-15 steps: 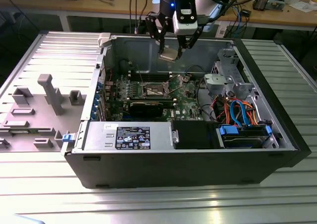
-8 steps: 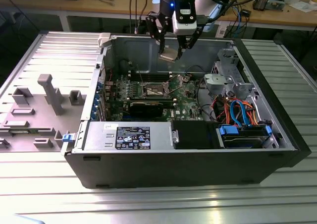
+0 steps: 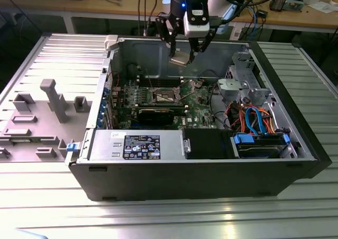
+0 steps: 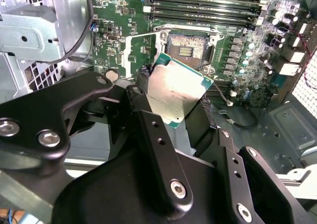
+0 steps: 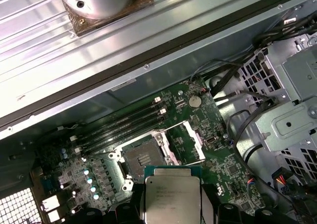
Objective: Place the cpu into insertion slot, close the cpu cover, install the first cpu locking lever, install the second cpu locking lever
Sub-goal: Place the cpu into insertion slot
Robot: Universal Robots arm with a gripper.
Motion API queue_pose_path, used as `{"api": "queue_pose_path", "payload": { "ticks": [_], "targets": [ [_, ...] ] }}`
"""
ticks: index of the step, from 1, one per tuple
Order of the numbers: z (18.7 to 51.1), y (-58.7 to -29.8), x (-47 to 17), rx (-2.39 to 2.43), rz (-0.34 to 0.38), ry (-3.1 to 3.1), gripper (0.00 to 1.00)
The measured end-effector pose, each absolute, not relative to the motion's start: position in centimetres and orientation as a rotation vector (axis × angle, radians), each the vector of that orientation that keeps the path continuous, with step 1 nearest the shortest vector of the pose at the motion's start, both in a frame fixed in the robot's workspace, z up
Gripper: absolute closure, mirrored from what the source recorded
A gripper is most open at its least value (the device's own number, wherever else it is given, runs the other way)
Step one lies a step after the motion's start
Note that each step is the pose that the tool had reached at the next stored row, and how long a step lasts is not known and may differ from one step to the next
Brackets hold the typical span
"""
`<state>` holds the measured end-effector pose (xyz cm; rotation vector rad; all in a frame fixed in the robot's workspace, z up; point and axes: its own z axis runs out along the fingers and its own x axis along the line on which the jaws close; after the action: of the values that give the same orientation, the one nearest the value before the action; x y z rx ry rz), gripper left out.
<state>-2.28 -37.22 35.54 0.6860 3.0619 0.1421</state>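
hanging over the open computer case (image 3: 211, 181), the claw (image 3: 182, 56) is clamped on the cpu (image 4: 176, 92), its two black fingers (image 4: 143, 78) pressing on opposite edges of the chip with the dull silver face outward. the cpu sits above the insertion slot (image 4: 187, 48) and well apart from it, not yet over its dark centre. the cpu cover (image 5: 196, 140) lies swung open just beside the insertion slot, so the socket is bare.

the main risk, as i judge it, is alignment. in the second wrist view the chip's edges look turned against the square rim of the insertion slot, and if it goes down skewed or off-centre a corner could land on the rim or press on the fine contacts inside and bend them. a tilted chip would seat on one side only.

the grip is a second worry: the fingers hold only thin edges, so a jolt could let the cpu slide or drop onto the green board (image 4: 237, 60) around the insertion slot.

third, the open cover next to the insertion slot and the memory slots (image 4: 208, 6) beyond it leave little room, and a finger could catch on them during a descent.

whether the chip's notches match the insertion slot i cannot tell.
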Motion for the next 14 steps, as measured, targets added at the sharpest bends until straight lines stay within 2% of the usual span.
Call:
{"api": "queue_pose_path", "payload": {
  "ticks": [14],
  "targets": [
    [35.25, -37.37, -2.28, 0.886, 0.141, 3.004, 0.46]
  ]
}}
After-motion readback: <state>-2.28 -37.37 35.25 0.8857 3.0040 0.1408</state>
